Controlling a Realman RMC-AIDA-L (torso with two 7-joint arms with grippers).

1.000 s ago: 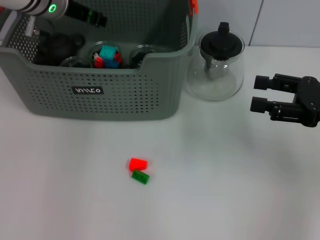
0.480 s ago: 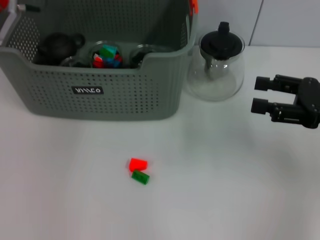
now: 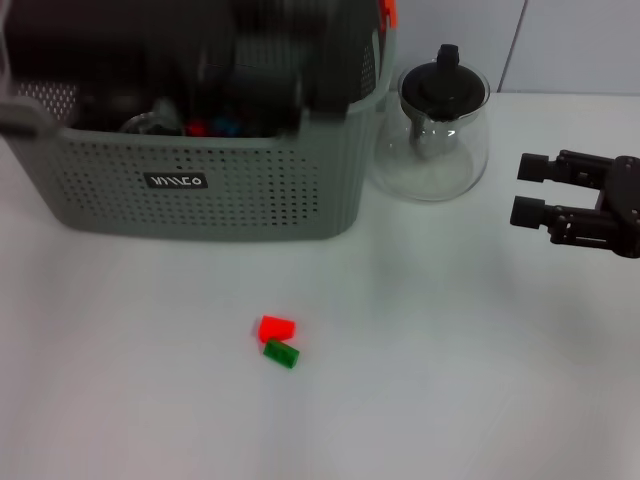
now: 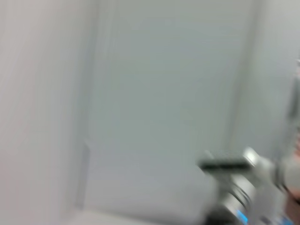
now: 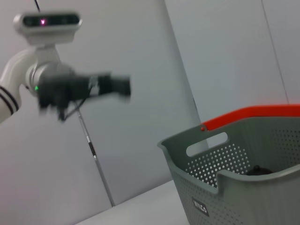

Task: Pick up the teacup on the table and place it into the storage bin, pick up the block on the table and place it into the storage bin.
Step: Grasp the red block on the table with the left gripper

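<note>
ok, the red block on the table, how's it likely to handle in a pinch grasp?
The red block looks like small, hard plastic, so probably rigid and light. It sits against a green block, so closing on it may nudge both. Its faces look smooth, so it could slip or skid on the white table.

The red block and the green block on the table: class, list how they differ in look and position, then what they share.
The red block is bright and the larger; the green block is dark and smaller. The red block lies nearer the storage bin; the green block lies nearer the camera. Both lie on the white table, side by side, outside the bin.
</note>
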